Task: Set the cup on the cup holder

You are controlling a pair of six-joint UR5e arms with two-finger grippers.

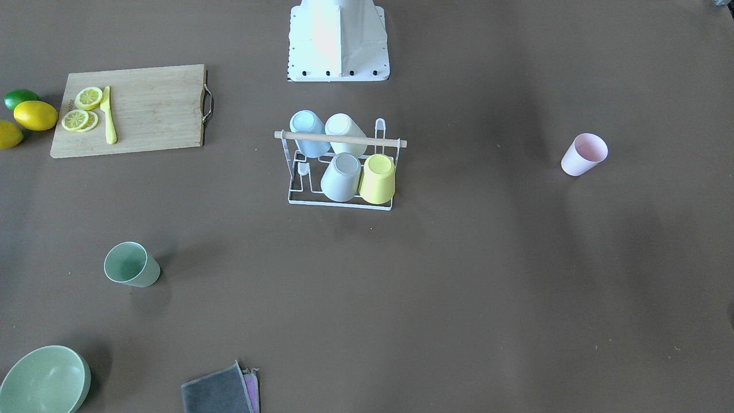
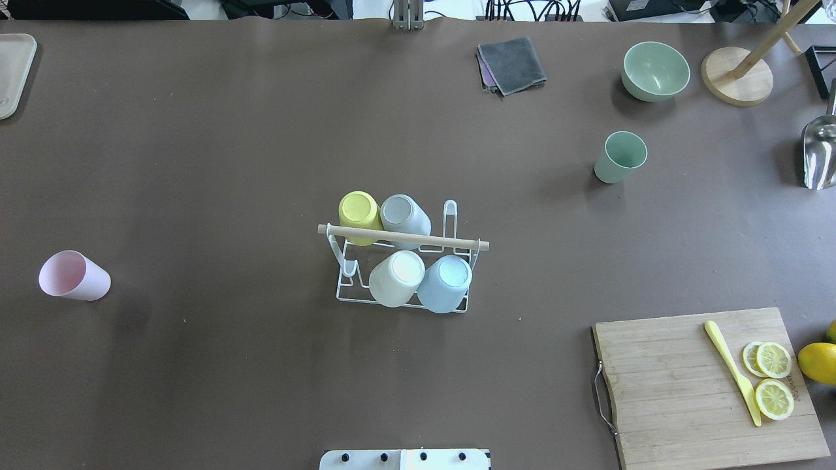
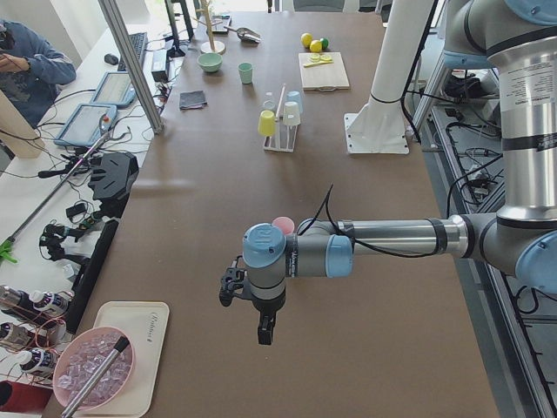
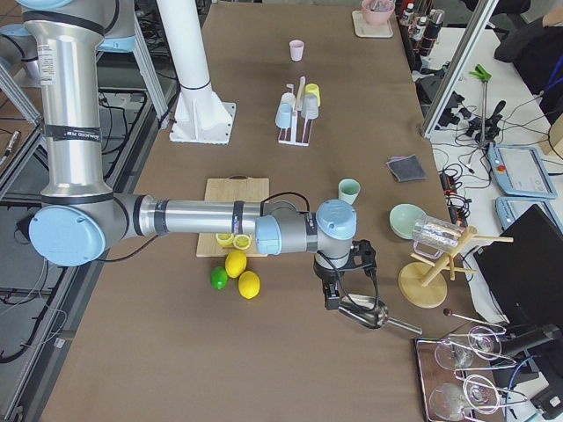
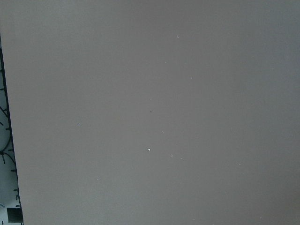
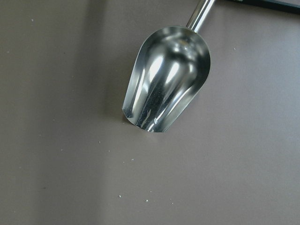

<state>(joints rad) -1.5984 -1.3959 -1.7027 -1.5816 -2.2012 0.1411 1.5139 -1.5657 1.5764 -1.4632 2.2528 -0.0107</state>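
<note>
The white wire cup holder (image 1: pixel 338 138) with a wooden rod handle stands mid-table and holds several upturned cups; it also shows in the overhead view (image 2: pixel 405 237). A pink cup (image 2: pixel 73 276) stands open-side up on the robot's left side of the table. A green cup (image 2: pixel 619 157) stands open-side up on the right side. My left gripper (image 3: pixel 265 329) hangs over bare table near the pink cup (image 3: pixel 283 225). My right gripper (image 4: pixel 332 299) hangs over a metal scoop (image 6: pixel 166 96). Both grippers show only in the side views, so I cannot tell whether they are open or shut.
A wooden cutting board (image 2: pixel 686 391) carries lemon slices and a yellow knife, with whole lemons beside it. A green bowl (image 2: pixel 655 70), a grey cloth (image 2: pixel 513 63), a wooden stand (image 2: pixel 738 75) and the scoop (image 2: pixel 819 153) lie at the far right.
</note>
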